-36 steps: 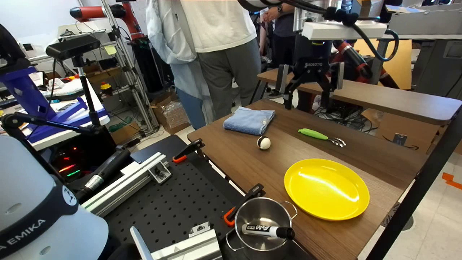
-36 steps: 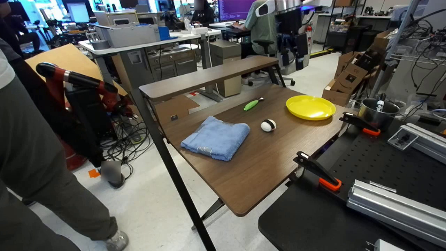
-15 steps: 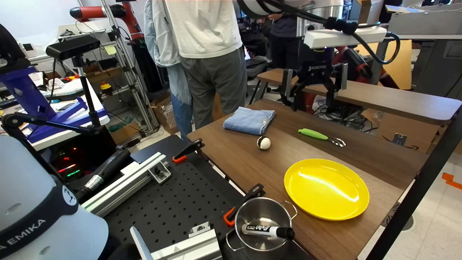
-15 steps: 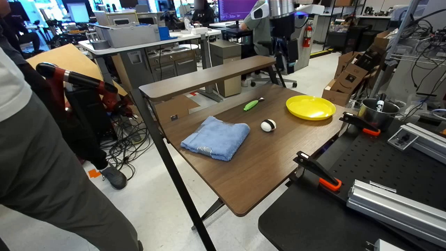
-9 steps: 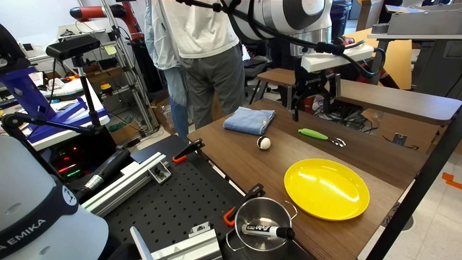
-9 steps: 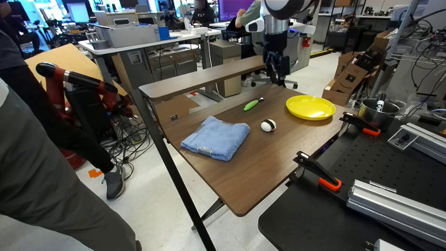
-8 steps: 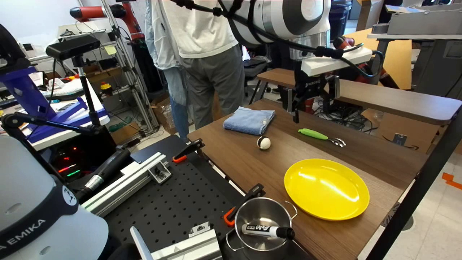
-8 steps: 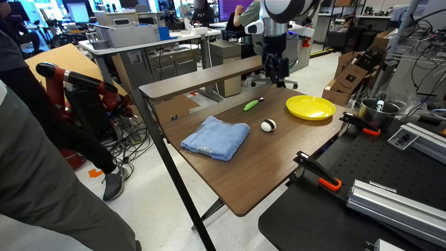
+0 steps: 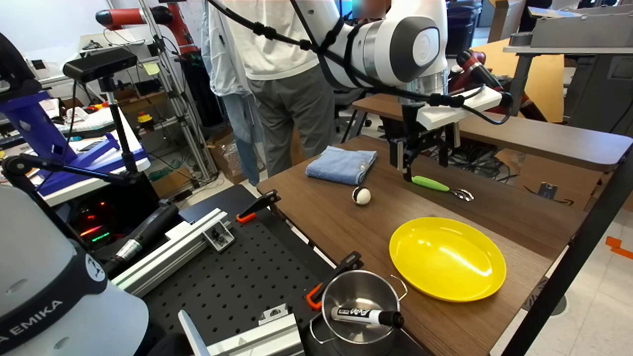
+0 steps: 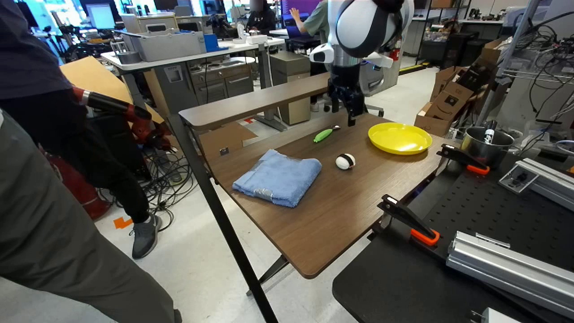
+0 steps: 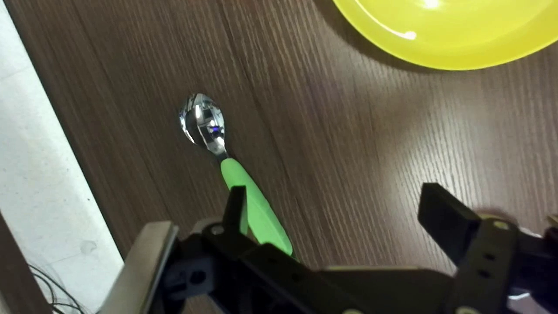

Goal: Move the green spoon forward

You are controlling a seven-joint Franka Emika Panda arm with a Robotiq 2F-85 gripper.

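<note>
Clearly, your jaws stand spread wide over the tabletop (image 11: 340, 148), wood grain filling the gap between their fingertips (image 11: 235, 207) in the wrist view. Under one side of them lies the green spoon (image 11: 242, 174): its handle runs just beside and partly behind the left-hand fingertip of that view, while its metal bowl (image 11: 202, 122) projects past the jaws toward the upper left. Whether fingertip and handle touch, you cannot tell. In an exterior view, you find the lower-hanging fingertip (image 9: 407, 174) right at the handle's end. Beyond the jaws, at the upper right of the wrist view and apart from both fingertips, lies the yellow plate (image 11: 457, 30), cut off by the frame. In both exterior views, the white ball (image 10: 345, 161), banded in black, rests lower in the frame than your jaws; the folded blue towel (image 9: 341, 165) lies to their left, and the metal pot (image 9: 363, 287), with a marker (image 9: 356, 315) propped inside, stands farther from them than ball, towel or plate. Above the jaws, you see the white robot arm (image 9: 423, 47) that carries them.
</note>
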